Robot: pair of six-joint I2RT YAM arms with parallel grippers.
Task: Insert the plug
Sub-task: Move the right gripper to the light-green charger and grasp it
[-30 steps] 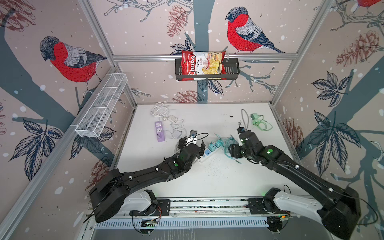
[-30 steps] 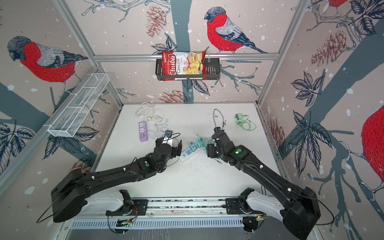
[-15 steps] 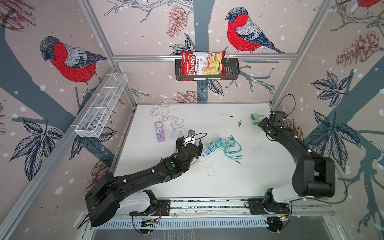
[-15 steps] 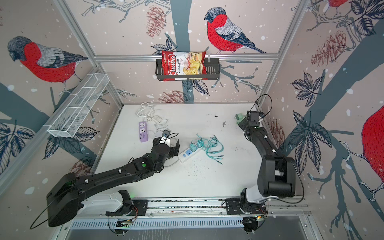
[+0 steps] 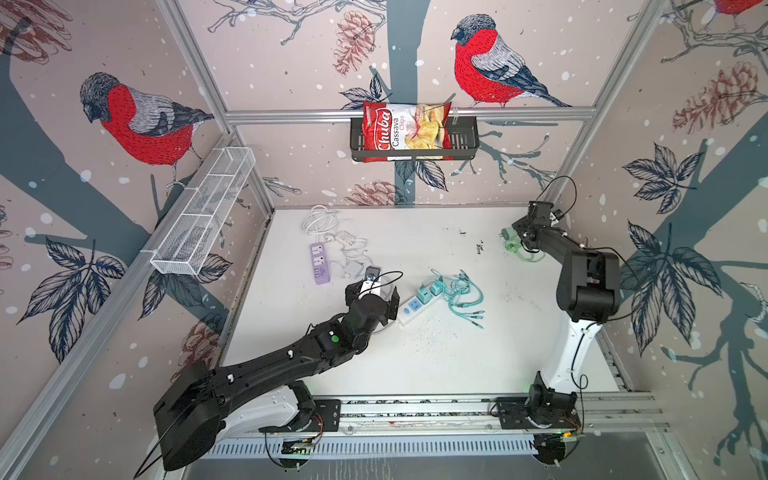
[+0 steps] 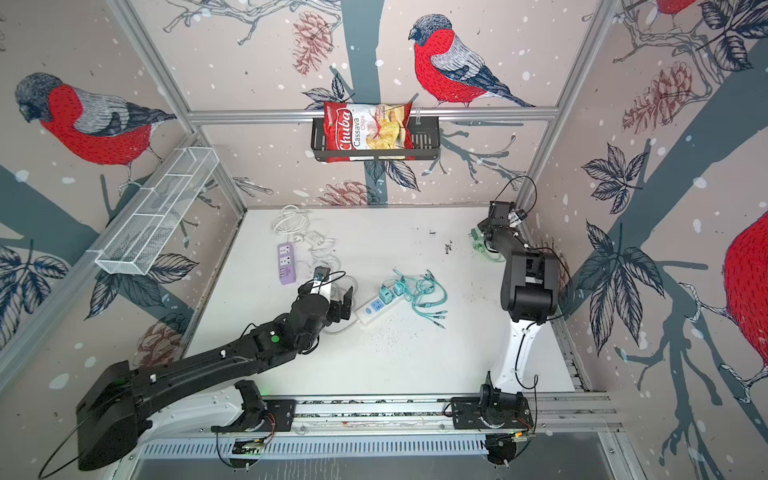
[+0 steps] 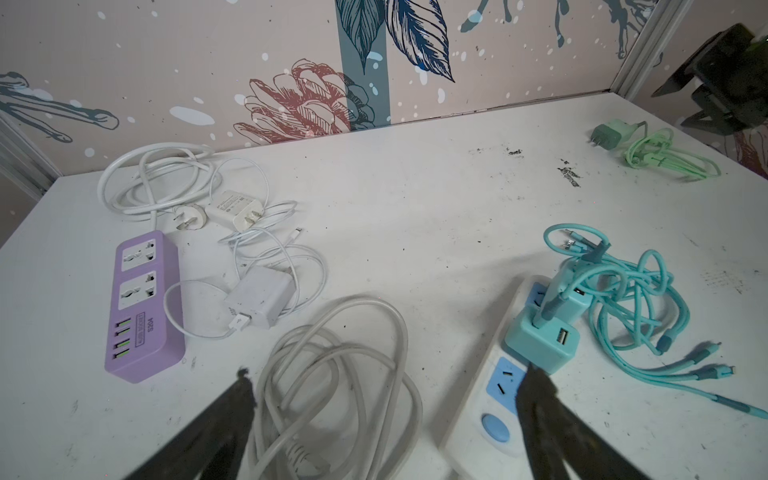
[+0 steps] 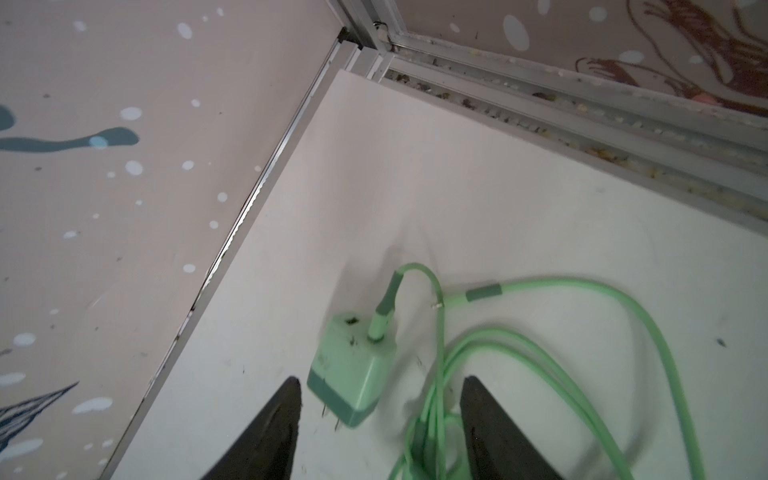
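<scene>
The green plug (image 8: 353, 370) lies on its side on the counter (image 5: 415, 365) close to the far right corner. Its prongs are bare and its green cable (image 8: 582, 286) is looped beside it. The right pincer (image 8: 381, 381) stands over it about half spread, one finger on each side of the plug with a gap showing at both, so it grips nothing.

Near the middle of the counter lies a white power strip (image 7: 494, 399). Two teal chargers (image 7: 540, 340) are seated in it, and their teal cables (image 7: 636, 299) lie tangled toward the right edge. The left pincer (image 7: 388, 374) is spread wide and empty. One fingertip is at the strip's blue socket, though I cannot tell whether it touches; the other is over a coil of white cord (image 7: 340, 365). Toward the far left corner lie a purple power strip (image 7: 141, 307) and white chargers (image 7: 259, 301) with thin leads.

A black basket (image 5: 465, 141) on the back wall's rail holds a red bag of cassava chips (image 5: 405, 131). A white mesh rack (image 5: 203, 216) hangs on the left wall. The counter is white, scuffed and specked with dark crumbs. The walls are papered with bullfinches and pine cones inside an aluminium frame.
</scene>
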